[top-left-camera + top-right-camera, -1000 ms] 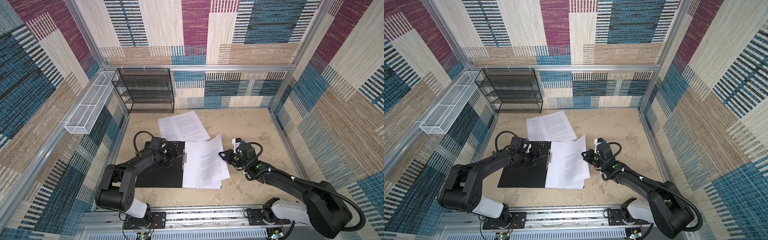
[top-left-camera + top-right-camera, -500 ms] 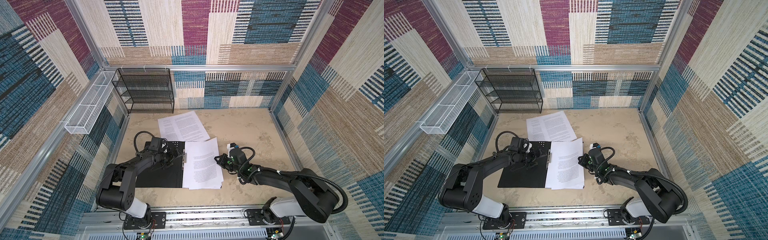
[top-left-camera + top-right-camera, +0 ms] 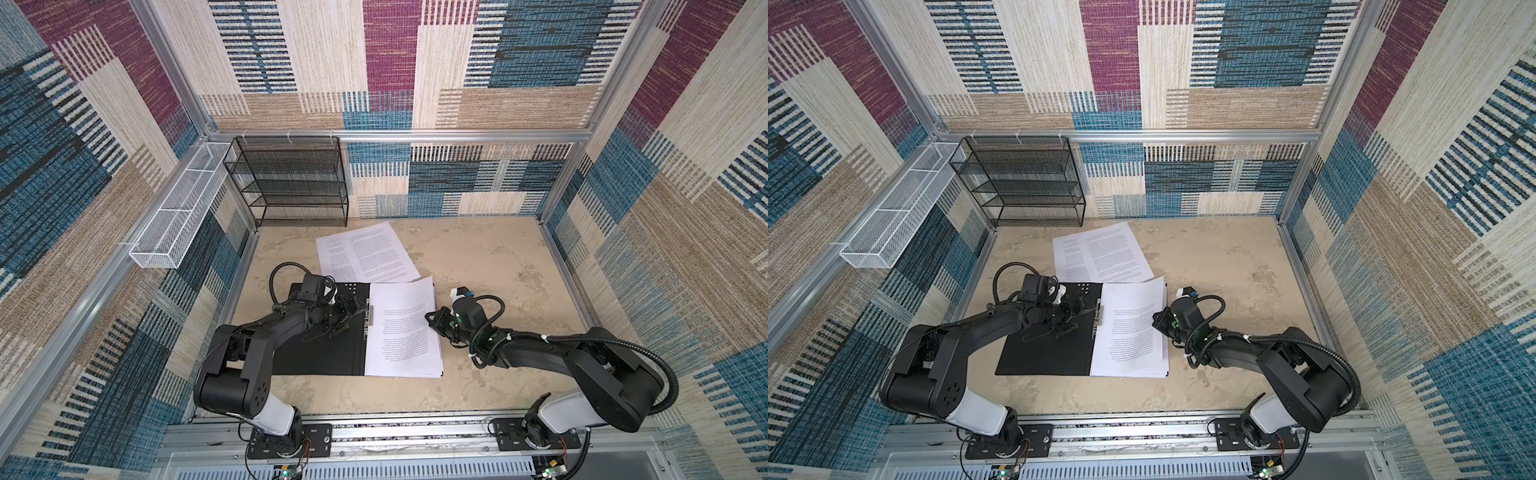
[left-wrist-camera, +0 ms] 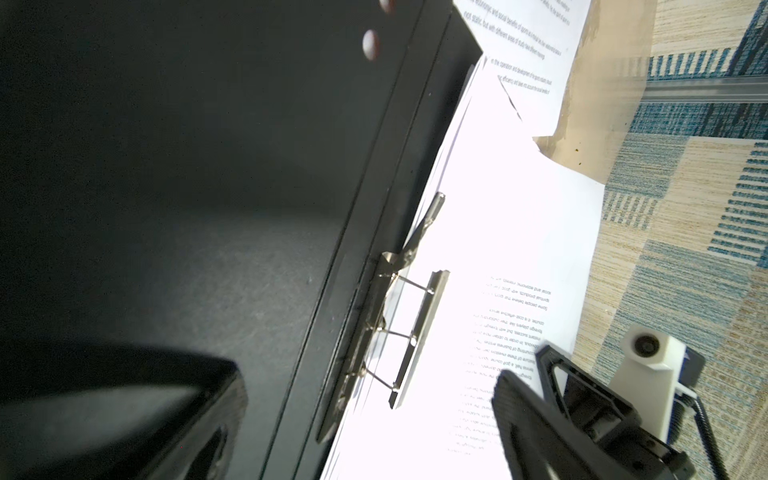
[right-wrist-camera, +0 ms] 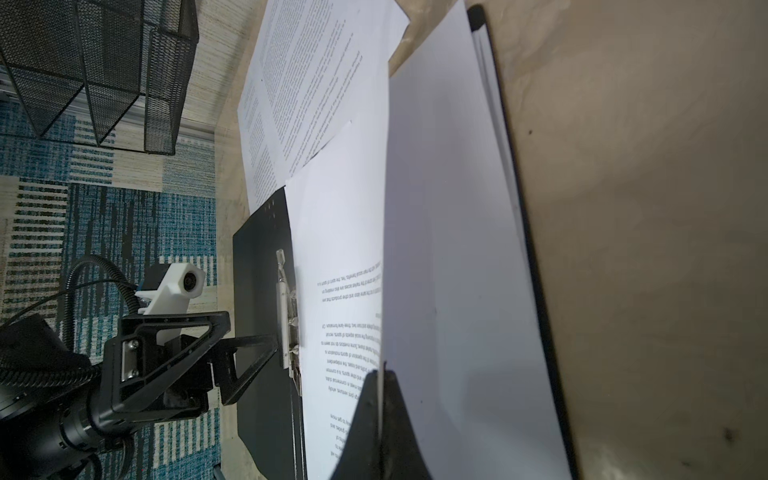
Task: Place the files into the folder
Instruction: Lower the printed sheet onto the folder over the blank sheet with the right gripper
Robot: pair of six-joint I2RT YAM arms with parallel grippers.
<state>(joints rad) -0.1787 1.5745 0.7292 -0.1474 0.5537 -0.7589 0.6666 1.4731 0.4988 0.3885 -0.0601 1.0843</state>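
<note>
the right gripper (image 3: 430,319) pinches a sheet (image 3: 401,328) over the open folder (image 3: 324,353) (left gripper (image 3: 349,318) gapes beside the clip (image 4: 415,336)); next, probably lay it flat and let go.

Top views: high, looking down. Wrist views: close, sharing folder clip (image 4: 414,338) (image 5: 286,320).

White files (image 3: 402,332) lie stacked in open black folder (image 3: 324,353).

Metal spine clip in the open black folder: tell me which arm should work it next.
Left, probably. The left gripper is open, empty and right beside the metal spine clip. The right gripper is shut on the top white printed sheet at its outer edge, away from the clip.
</note>
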